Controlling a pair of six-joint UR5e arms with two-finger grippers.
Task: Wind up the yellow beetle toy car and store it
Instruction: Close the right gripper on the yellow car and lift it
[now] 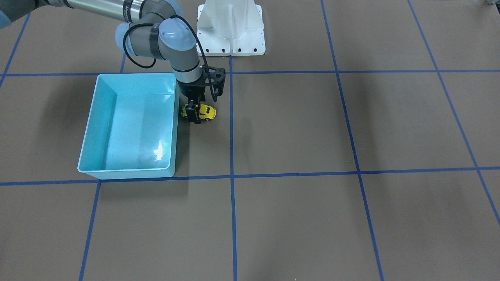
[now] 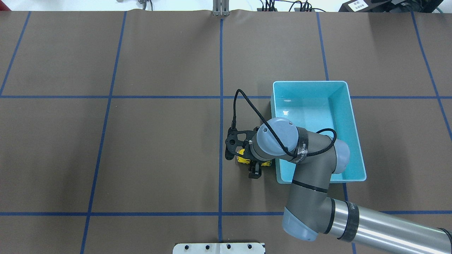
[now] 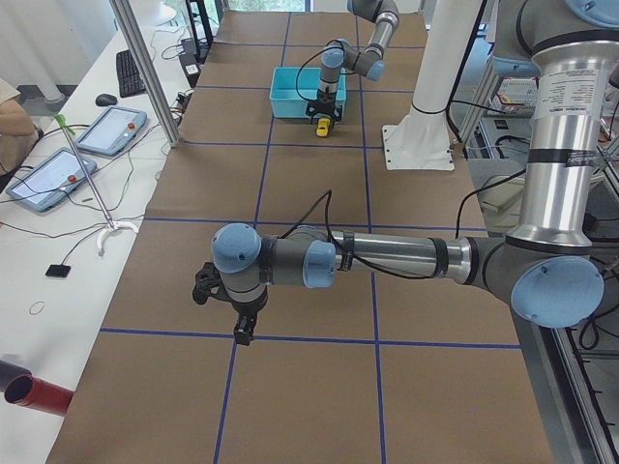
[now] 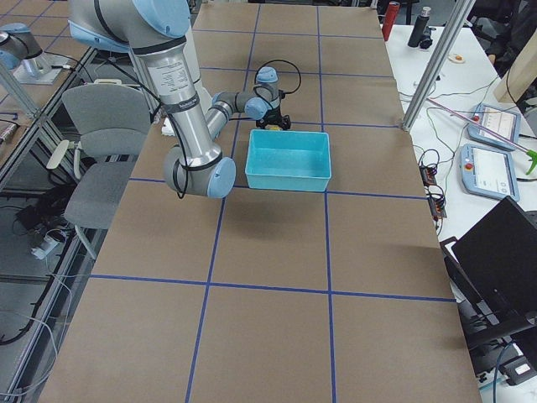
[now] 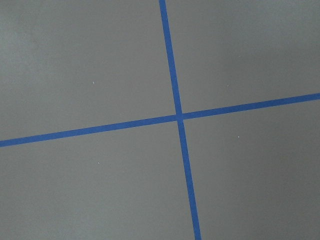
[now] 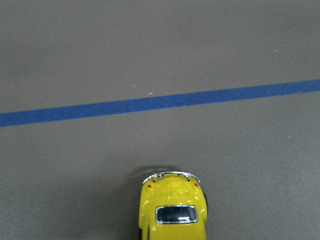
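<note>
The yellow beetle toy car (image 1: 207, 112) stands on the brown table just beside the teal bin (image 1: 127, 170), outside its long wall. My right gripper (image 1: 194, 111) reaches straight down over it, one finger (image 1: 193, 116) on each side, open around the car's body. The overhead view shows the car (image 2: 241, 158) mostly under the wrist, with the bin (image 2: 310, 83) to its right. The right wrist view shows the car's rear (image 6: 172, 212) on the table. My left gripper (image 3: 242, 324) hangs high over bare table far from the car; I cannot tell whether it is open.
The white robot base (image 1: 231, 31) stands behind the car. Blue tape lines (image 1: 231, 128) cross the brown table. In the exterior left view, tablets (image 3: 114, 130) and cables lie on a side desk beyond the table.
</note>
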